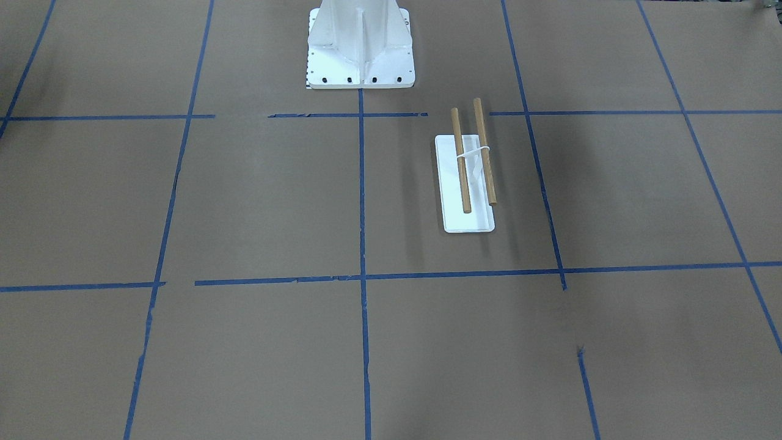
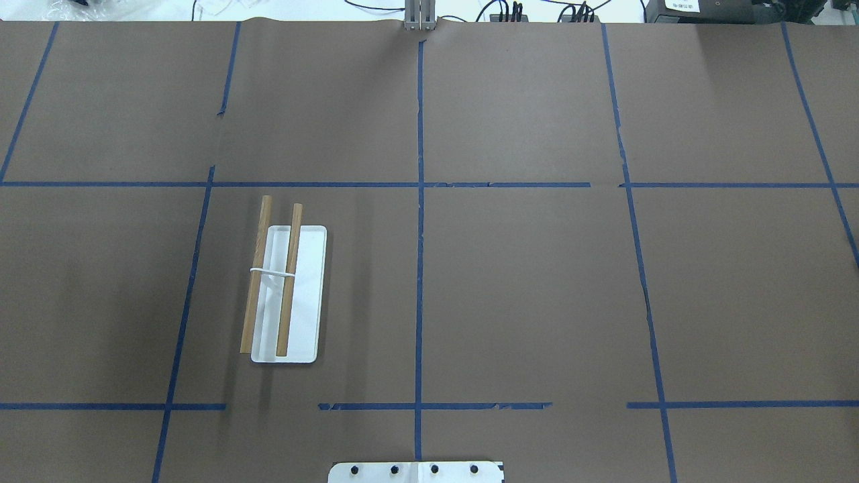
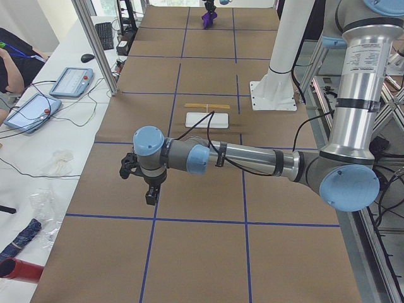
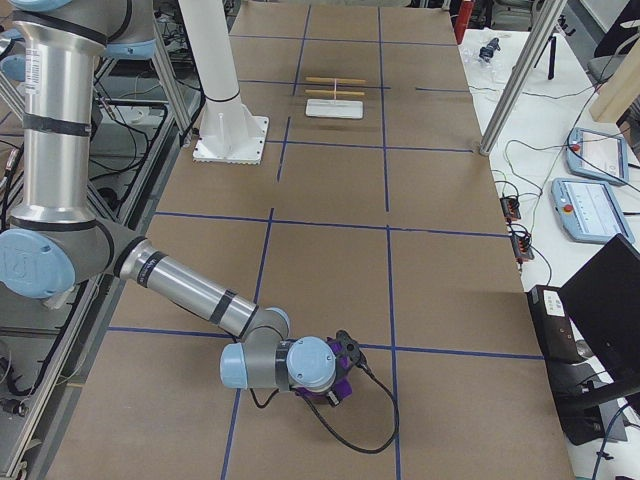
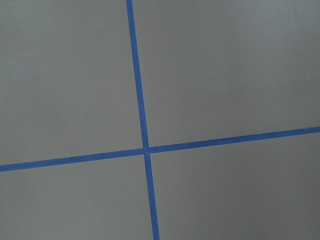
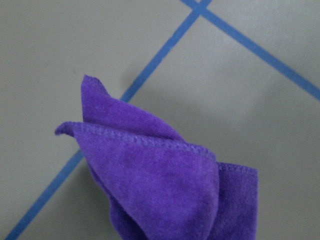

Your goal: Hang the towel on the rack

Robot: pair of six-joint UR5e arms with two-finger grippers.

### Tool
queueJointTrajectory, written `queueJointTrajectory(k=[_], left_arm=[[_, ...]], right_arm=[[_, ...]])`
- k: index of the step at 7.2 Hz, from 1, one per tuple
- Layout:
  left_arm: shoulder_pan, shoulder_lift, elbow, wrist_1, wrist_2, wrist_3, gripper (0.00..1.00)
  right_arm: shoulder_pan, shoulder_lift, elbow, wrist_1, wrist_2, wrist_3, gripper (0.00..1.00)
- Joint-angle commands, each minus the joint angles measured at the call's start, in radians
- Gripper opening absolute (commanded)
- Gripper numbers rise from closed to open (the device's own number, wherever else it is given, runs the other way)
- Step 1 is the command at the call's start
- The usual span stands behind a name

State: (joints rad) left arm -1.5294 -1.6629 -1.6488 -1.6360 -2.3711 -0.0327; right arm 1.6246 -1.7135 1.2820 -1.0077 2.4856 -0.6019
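Observation:
The rack (image 1: 467, 177) is a white base with two wooden bars. It stands on the brown table on my left side, and also shows in the overhead view (image 2: 285, 288) and far off in both side views (image 3: 207, 117) (image 4: 334, 95). The purple towel (image 6: 160, 185) is bunched close under the right wrist camera, above the table. It sits at my right gripper (image 4: 345, 370), far from the rack at the table's right end. My left gripper (image 3: 150, 192) hangs well above bare table at the left end. I cannot tell whether my left gripper is open or shut, but my right gripper is nearly shut on the towel.
The white robot pedestal (image 1: 360, 55) stands at the table's back middle. Blue tape lines (image 5: 145, 150) grid the brown surface. Operator tablets (image 3: 69, 82) and cables lie on the side bench, with an aluminium post (image 4: 520, 80) along the table's far edge.

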Motion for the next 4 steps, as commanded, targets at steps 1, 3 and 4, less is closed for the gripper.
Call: queueJointTrajectory(k=[1,3,4], left_arm=[[0.002,-0.015,-0.081,-0.014,0.012,0.002,1.00],[0.012,-0.079,-0.069,-0.124,0.013,-0.121,1.00],[0.064,-0.119,-0.069,-0.152,0.013,-0.233,1.00]], right_arm=[[0.034,-0.009,0.185,0.001,0.029,0.192,0.00],[-0.026,0.050,0.334,0.001,0.033,0.507,0.00],[-0.090,0.096,0.385,0.003,0.030,0.677,0.00]])
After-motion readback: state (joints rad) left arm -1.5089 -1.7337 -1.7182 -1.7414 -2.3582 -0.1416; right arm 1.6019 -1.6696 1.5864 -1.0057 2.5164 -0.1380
